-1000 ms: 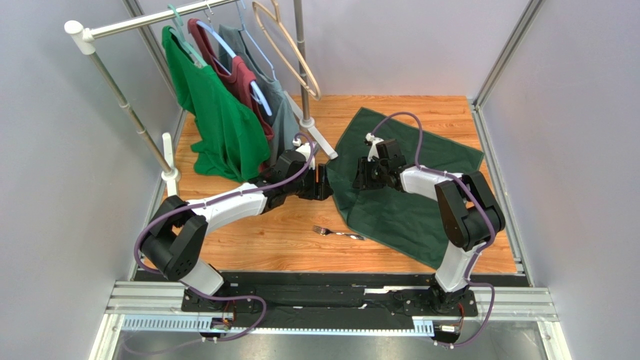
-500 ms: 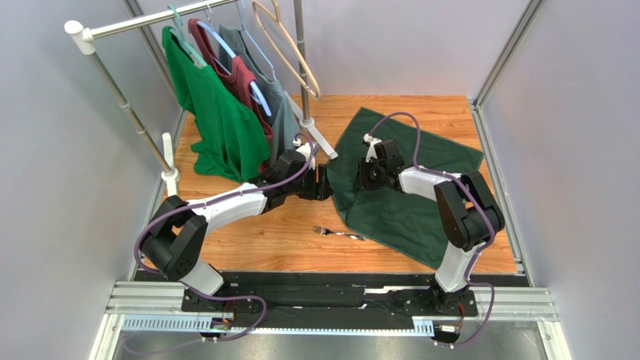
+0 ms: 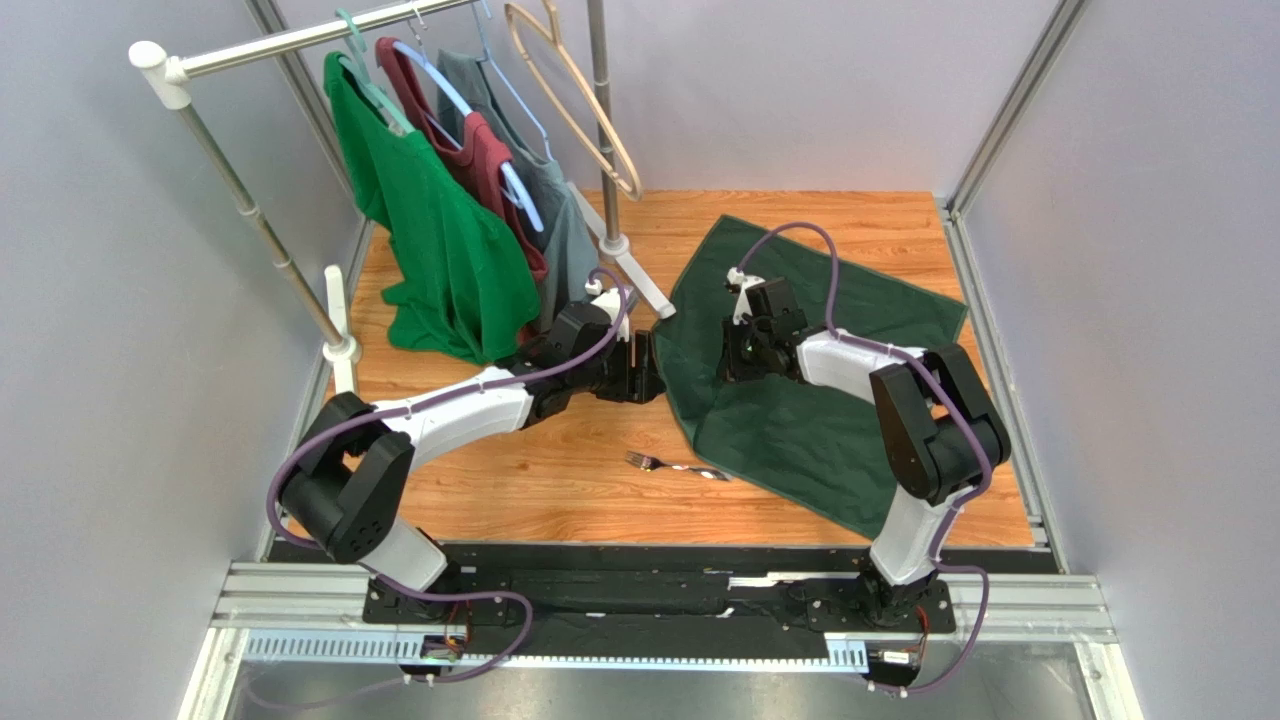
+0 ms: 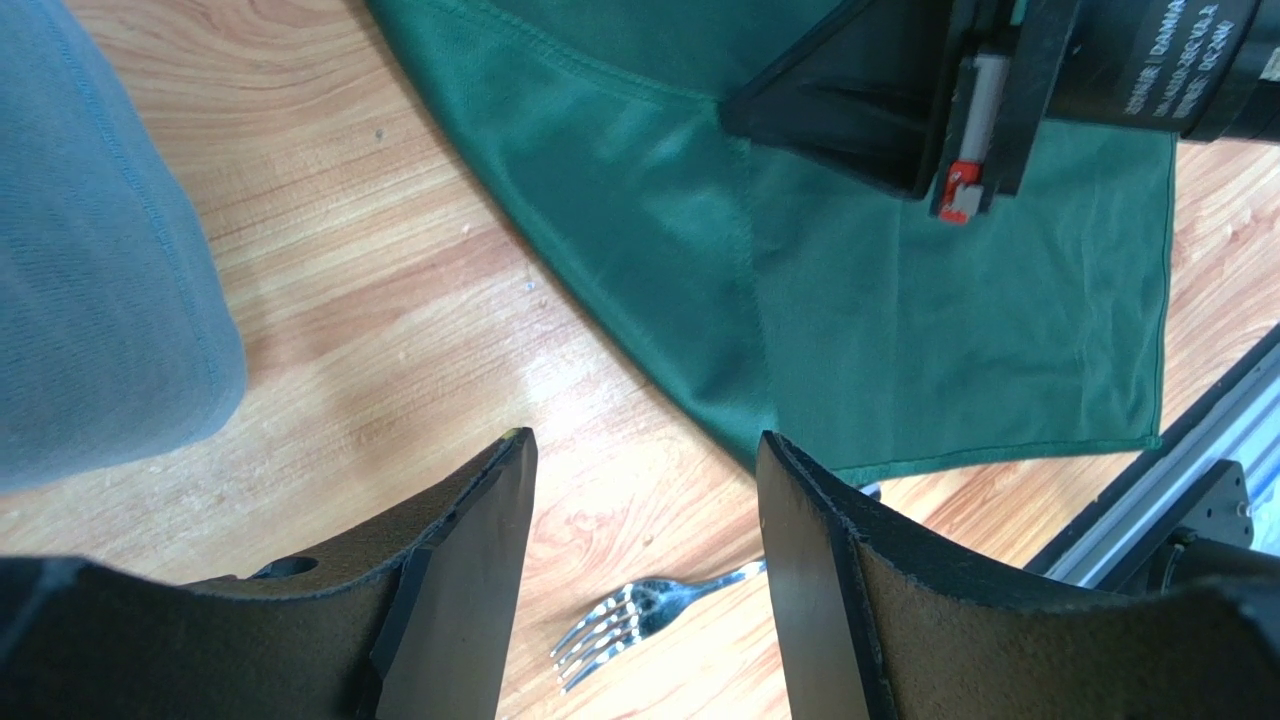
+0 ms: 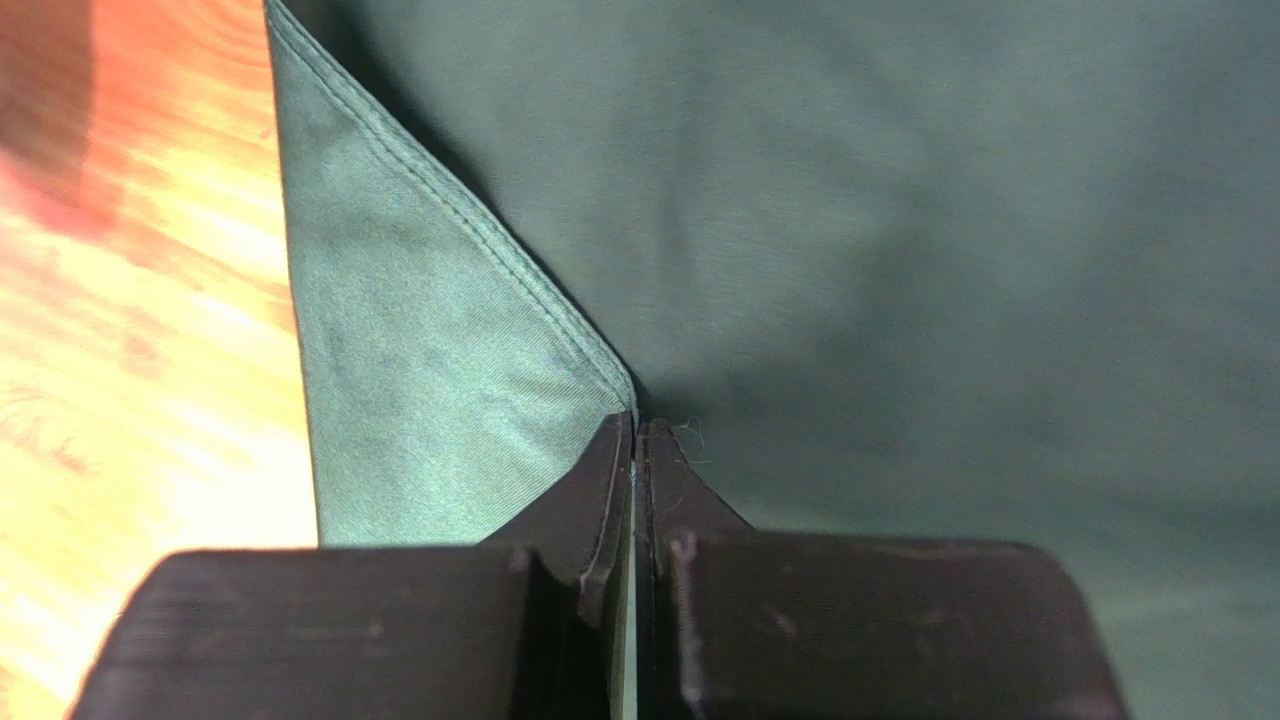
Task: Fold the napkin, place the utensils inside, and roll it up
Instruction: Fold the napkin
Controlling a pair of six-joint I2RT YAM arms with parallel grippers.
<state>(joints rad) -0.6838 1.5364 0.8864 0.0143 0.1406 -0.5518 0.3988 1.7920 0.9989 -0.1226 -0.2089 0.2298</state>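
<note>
**Item 1: napkin** (image 3: 842, 308). Dark green cloth, lying almost flat on the wooden table (image 3: 511, 480), right of centre, with 1 corner toward the clothes rack (image 3: 598, 90). Its left corner is already folded inward. The right wrist view shows a large triangular flap turned over on its left side.

**Item 2: fork** (image 3: 676, 467). Silver, on bare wood just off the napkin's near-left edge, tines toward the left arm's side. It is not on the cloth, and nothing is touching it.

**Item 3: right gripper** (image 3: 732, 348). Down on the napkin's left margin.
- Change over the last second: the jaws, part-way apart before, have come together.
- The 2 fingertips (image 5: 594, 495) now press tight, with a pinch of hemmed cloth between them.
- Its position over the cloth has barely shifted.

**Item 4: left gripper** (image 3: 649, 368). Jaws apart and holding nothing, over bare wood just beside the napkin's folded left edge. It shows no change across the same second.

**Assessment.**
- With the hold on the hem made, the first fold looks partly made and ready to go on, probably by drawing the pinched edge across the cloth.
- Placing the fork and rolling the napkin both remain to be done.
- Thin cloth carried by 1 pinch may slip or bunch, and the open left gripper is placed to steady the folded edge.
</note>
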